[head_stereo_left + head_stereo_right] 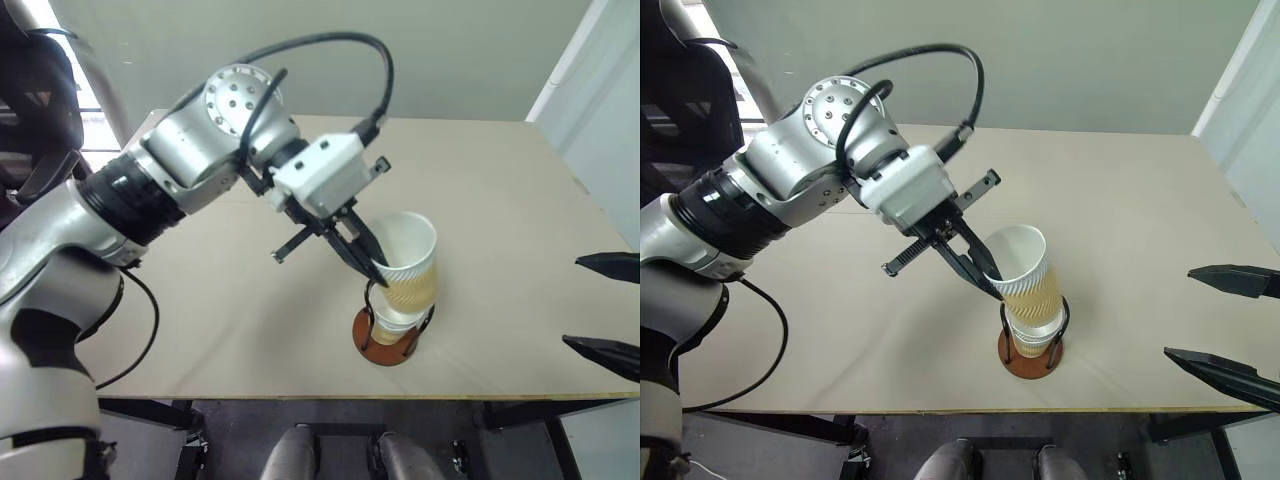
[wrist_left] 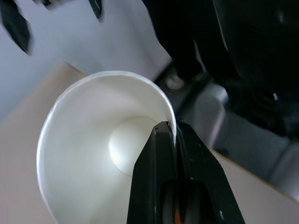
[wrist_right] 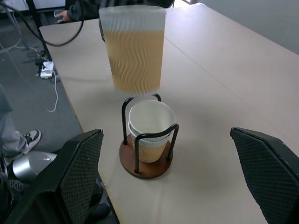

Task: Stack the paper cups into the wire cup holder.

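Right wrist view, nearest item: right pincer [image 3: 170, 179], two black fingers spread wide, empty, hanging level just short of the stand.

Item: round reddish-brown disc base with two upright black wire loops, the wire cup holder [image 3: 145, 164], standing on the pale tan worktop [image 3: 219, 84] near its front edge. Nested paper cups [image 3: 150, 125], white at the rim, sit inside the loops.

Item: tapered tan-yellow ribbed paper cup with white interior [image 3: 134, 53], held in the air just above the holder, tilted. Left pincer [image 1: 372, 267] is clamped on its rim, one finger inside the wall and one outside.

Handling, as judged: very light, thin-walled, easily crushed or bent at the rim; a rim pinch suits it, since it leaves the tapered body free to drop into the nest. Ribbed sleeve gives some grip.

Obstructions, as judged: the wire loops are barely wider than a cup; a tilted cup could catch on them or tip the light stand.

Far: a person's shoe on the floor beyond the worktop.
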`<state>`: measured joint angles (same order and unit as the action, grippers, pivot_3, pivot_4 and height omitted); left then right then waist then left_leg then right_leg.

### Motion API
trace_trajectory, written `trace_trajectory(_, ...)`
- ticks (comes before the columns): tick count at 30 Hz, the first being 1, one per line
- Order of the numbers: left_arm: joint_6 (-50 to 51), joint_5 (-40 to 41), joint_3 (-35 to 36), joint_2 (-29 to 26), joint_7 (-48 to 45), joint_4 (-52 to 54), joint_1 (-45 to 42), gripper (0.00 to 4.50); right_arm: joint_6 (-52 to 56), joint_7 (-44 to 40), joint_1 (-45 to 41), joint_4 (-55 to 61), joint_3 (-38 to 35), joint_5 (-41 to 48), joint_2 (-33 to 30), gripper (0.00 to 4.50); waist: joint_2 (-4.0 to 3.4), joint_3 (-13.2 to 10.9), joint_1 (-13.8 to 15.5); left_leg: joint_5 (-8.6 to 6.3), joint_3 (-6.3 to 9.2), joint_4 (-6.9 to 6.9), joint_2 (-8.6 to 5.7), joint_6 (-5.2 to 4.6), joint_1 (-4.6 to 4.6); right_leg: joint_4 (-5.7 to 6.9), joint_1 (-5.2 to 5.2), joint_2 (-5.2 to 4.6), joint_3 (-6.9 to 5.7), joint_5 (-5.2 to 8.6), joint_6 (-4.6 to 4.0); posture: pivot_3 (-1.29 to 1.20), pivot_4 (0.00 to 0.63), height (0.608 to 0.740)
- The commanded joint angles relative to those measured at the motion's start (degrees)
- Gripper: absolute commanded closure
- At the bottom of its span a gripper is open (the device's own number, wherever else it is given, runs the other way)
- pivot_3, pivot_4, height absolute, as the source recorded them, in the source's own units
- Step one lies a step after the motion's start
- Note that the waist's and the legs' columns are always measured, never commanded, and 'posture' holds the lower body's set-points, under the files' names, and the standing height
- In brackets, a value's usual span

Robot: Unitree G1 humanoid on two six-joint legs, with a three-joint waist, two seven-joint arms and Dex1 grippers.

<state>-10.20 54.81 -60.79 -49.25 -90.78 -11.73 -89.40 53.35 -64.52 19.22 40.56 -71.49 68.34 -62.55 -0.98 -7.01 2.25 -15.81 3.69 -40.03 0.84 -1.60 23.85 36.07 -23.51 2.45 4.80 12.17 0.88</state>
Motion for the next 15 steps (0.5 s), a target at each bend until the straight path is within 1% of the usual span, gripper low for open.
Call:
trace_trajectory(1,-5.21,-2.66,-4.23,1.54,-1.72,-3.82,-2.80,4.46,-0.18,1.13,0.20,1.15,-3.37,0.69,0.53,0.00,0.00,-0.01,-0.06,0.02,0.00,-0.04,0.00,-0.01,0.00,0.00,0.02,0.00,0.00,0.00,-0.07,0.00,0.150,0.740)
trace_trajectory(4,-8.35,-5.56,-5.75,4.59,-1.72,-9.02,-3.54,4.46,-0.17,1.90,0.69,1.88,-4.12,1.18,0.99,0.00,0.05,-0.05,-0.06,0.10,0.00,-0.09,-0.01,-0.02,0.03,0.00,0.02,0.00,0.01,-0.10,-0.08,0.00,0.150,0.740)
trace_trajectory(9,-11.05,-7.10,-7.29,7.57,-1.72,-13.05,-3.98,4.46,-0.10,3.02,1.34,2.44,-5.03,1.95,1.17,0.00,0.05,-0.06,-0.16,0.09,0.00,-0.09,-0.03,0.00,0.13,-0.07,-0.02,0.00,0.02,-0.21,0.11,0.00,0.150,0.740)
trace_trajectory(12,-11.02,-5.75,-8.38,7.76,-1.72,-12.43,-3.94,4.46,-0.23,3.56,1.78,2.78,-5.43,2.18,1.24,0.00,0.04,-0.06,-0.16,0.05,0.00,-0.04,-0.02,0.03,0.15,-0.05,-0.06,0.00,0.02,-0.27,0.38,0.00,0.150,0.740)
trace_trajectory(15,-11.06,-4.76,-9.19,7.49,-1.72,-11.86,-3.86,4.46,-0.48,3.93,2.33,3.28,-5.75,2.30,1.60,0.00,0.04,-0.06,-0.16,-0.01,0.00,0.00,-0.02,0.04,0.15,-0.04,-0.08,0.00,0.01,-0.23,0.46,0.00,0.150,0.740)
